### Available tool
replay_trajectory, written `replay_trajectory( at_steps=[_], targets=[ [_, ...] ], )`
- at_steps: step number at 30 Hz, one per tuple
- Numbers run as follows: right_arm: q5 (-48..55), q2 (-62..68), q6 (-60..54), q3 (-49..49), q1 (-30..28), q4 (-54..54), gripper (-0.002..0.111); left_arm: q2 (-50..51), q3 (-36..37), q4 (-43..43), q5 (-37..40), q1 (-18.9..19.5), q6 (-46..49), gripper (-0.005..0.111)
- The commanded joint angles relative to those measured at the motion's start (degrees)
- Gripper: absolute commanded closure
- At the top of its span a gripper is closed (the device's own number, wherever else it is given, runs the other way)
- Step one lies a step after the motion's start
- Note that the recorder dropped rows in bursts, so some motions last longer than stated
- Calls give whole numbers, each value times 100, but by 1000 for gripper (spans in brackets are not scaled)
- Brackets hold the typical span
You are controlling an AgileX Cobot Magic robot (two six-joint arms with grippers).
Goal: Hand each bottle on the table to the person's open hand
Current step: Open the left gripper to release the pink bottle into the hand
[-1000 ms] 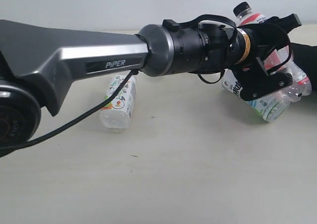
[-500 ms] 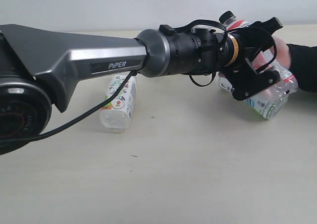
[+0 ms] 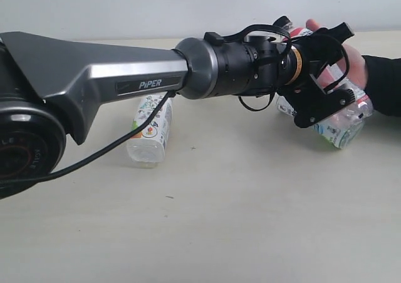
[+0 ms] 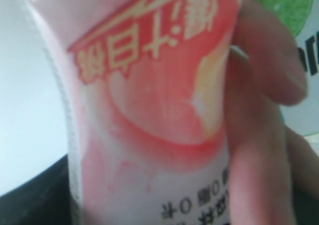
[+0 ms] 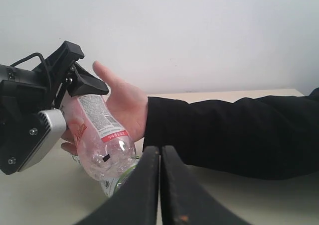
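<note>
Left gripper grips pink-red bottle, apparently empty; hand cups it.

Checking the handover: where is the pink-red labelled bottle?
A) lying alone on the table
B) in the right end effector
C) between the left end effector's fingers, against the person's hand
C: the left end effector brackets the pink-red bottle, which rests against the person's hand.
</note>
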Motion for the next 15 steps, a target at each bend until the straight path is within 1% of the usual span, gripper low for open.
replay_trajectory(
  at_steps=[1, 4, 15],
  targets=[
    [-22, -36, 2, 26, -27, -22, 107, 21, -2, -162, 207, -48, 39, 27],
    [-22, -36, 2, 26, -27, -22, 107, 10, -2, -162, 233, -48, 39, 22],
    [-22, -36, 2, 26, -27, -12, 107, -258, -2, -162, 337, -92, -92, 23]
  ],
)
